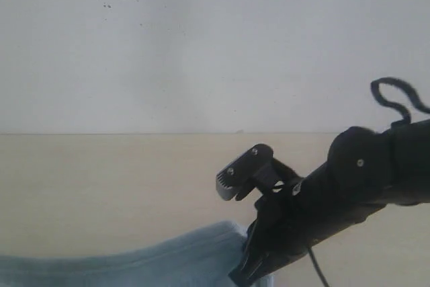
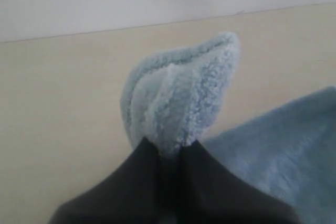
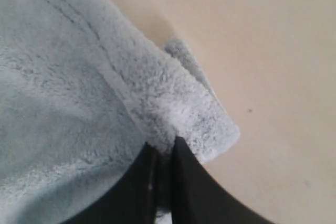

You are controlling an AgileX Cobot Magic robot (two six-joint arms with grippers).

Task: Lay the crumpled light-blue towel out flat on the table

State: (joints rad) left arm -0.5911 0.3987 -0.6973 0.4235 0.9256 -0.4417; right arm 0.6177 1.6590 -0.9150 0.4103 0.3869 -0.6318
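The pale-blue fluffy towel (image 1: 168, 260) is held up along the bottom of the exterior view over the beige table (image 1: 101, 186). My right gripper (image 3: 164, 148) is shut on the towel's hemmed edge (image 3: 173, 108), close to a corner; the black right arm (image 1: 322, 199) comes in from the right and hides its jaws in the exterior view. My left gripper (image 2: 169, 148) is shut on a bunched fold of the towel (image 2: 178, 98), which stands up between its black fingers (image 2: 142, 171). More towel (image 2: 294, 150) hangs between the two grippers. The left gripper is out of the exterior view.
A white speckled wall (image 1: 201, 45) rises behind the table's far edge. Bare beige table surface (image 3: 273, 51) lies beside the towel's corner. A black cable (image 1: 396, 95) loops above the right arm.
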